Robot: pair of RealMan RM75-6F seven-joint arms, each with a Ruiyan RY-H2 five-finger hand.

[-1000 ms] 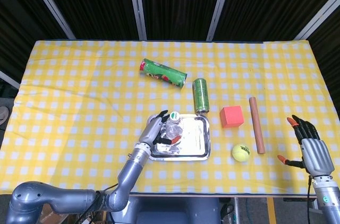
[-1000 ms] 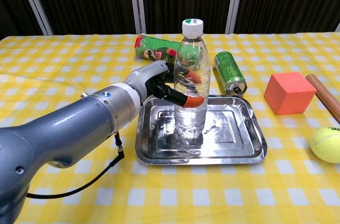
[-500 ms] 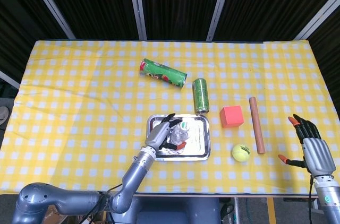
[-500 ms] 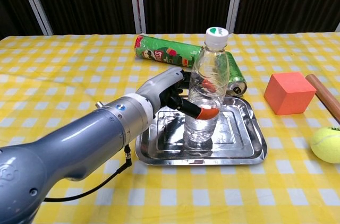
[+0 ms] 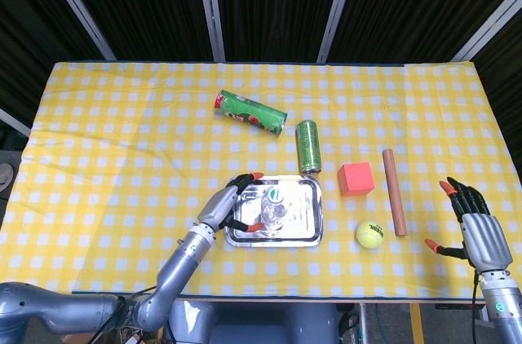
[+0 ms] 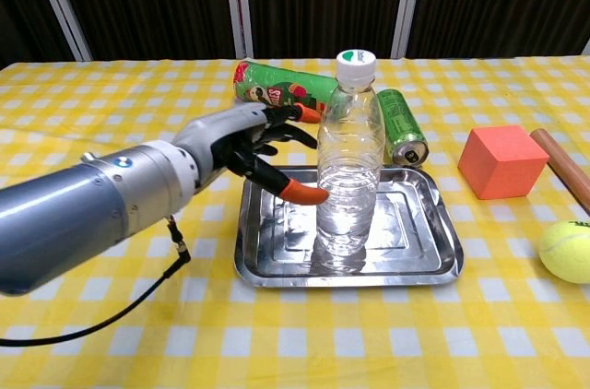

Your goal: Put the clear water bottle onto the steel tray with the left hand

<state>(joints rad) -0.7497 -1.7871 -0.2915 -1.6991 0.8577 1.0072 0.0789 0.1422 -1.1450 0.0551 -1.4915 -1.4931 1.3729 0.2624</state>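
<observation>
While standing upright on steel tray [image 6: 433, 251], clear water bottle [image 6: 348, 163] ungripped; left hand [image 6: 247, 143] spread beside it, right hand [image 5: 475, 226] spread, empty.

A glossy clear plastic bottle [image 6: 348, 168] stands on a shiny steel tray [image 6: 419, 241] over matt checked cloth [image 6: 111, 122].

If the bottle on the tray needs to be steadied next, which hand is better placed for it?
The left hand. It is open right beside the clear water bottle, which stands upright on the steel tray. The right hand is at the right table edge, to the right of the tennis ball.
</observation>
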